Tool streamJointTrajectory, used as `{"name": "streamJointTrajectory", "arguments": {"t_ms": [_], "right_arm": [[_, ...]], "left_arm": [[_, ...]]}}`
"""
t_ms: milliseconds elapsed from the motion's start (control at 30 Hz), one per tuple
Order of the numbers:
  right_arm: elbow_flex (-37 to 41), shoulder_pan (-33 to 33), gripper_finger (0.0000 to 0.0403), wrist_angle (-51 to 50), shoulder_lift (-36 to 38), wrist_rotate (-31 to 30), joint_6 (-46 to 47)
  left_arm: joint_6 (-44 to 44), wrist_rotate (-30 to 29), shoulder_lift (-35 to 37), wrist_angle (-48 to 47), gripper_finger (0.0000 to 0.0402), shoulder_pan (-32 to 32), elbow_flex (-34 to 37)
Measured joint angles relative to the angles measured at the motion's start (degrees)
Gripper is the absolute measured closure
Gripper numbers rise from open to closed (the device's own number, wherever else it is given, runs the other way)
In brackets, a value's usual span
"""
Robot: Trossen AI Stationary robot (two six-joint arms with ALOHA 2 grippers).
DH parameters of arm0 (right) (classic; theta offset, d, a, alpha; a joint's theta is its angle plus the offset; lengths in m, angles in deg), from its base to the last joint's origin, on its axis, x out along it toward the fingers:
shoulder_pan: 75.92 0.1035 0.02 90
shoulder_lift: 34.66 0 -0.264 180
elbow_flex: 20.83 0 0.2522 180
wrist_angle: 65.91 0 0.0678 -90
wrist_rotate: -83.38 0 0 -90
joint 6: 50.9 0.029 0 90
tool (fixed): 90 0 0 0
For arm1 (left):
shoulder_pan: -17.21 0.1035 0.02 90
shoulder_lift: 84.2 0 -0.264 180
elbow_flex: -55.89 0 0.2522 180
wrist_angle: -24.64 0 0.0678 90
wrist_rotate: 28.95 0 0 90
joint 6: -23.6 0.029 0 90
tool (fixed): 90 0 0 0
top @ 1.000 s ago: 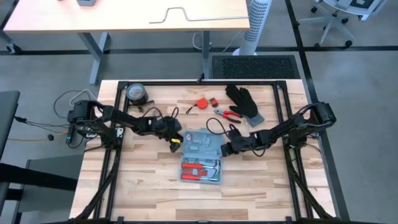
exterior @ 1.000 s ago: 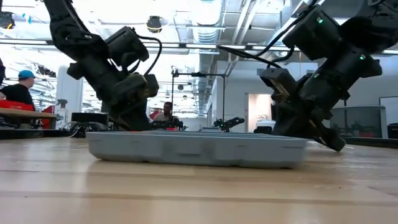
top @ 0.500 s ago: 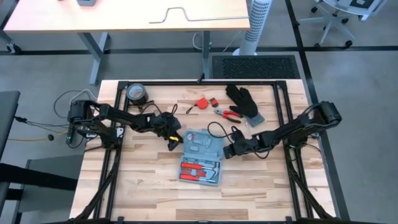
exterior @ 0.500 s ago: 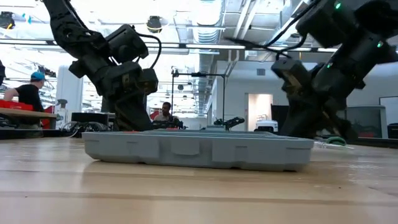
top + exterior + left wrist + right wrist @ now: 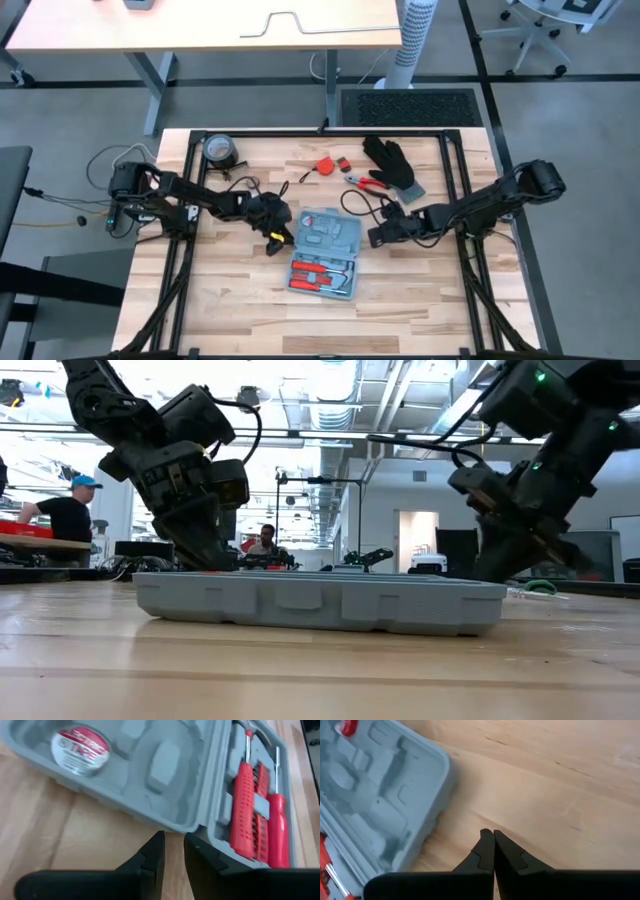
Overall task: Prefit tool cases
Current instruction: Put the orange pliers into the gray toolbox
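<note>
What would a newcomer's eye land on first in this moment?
The open tool case at the table's middle, red-handled tools filling its near half, the far half bare but for a roll of tape. The left gripper and right gripper flank it, just clear of its sides. Behind lie a black glove and red-handled pliers.

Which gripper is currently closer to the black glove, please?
The right gripper: it sits just off the open tool case, a little nearer than the black glove. The left gripper is across the case.
</note>
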Motion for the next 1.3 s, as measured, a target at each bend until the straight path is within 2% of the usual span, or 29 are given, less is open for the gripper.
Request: {"name": "streamJointTrajectory", "arguments": {"t_ms": [367, 533, 767, 933, 1100, 1200, 1300], "right_arm": [[0.02, -2.19, 0.0397, 18.51, -10.56, 1.78, -0.50], [0.02, -2.32, 0.0397, 20.56, -11.44, 1.84, -0.59], [0.02, -2.32, 0.0397, 9.59, -3.74, 1.95, -1.55], [0.02, -2.42, 0.0397, 0.45, 4.75, -1.51, -3.14], [0.02, -5.14, 0.0397, -2.44, 9.32, -2.85, -14.70], [0.02, -7.21, 0.0391, -1.85, 10.03, -2.82, -21.88], [0.04, -9.02, 0.0367, 0.22, 10.02, -2.50, -26.05]], "left_arm": [[-0.62, 0.05, -0.04, 3.95, 0.0336, -1.94, 0.09], [-0.66, 0.11, -0.04, 3.85, 0.0336, -3.34, 0.11], [-2.11, 0.00, 3.75, 3.84, 0.0336, -2.56, 0.11], [-0.48, -1.57, 8.97, 3.92, 0.0336, -1.19, 0.11], [0.68, -7.07, 9.67, 5.01, 0.0336, 0.99, -0.04], [0.71, -7.41, 8.21, 6.61, 0.0336, 3.29, -1.11], [1.74, -7.22, 6.61, 6.73, 0.0336, 5.66, -3.08]]}}
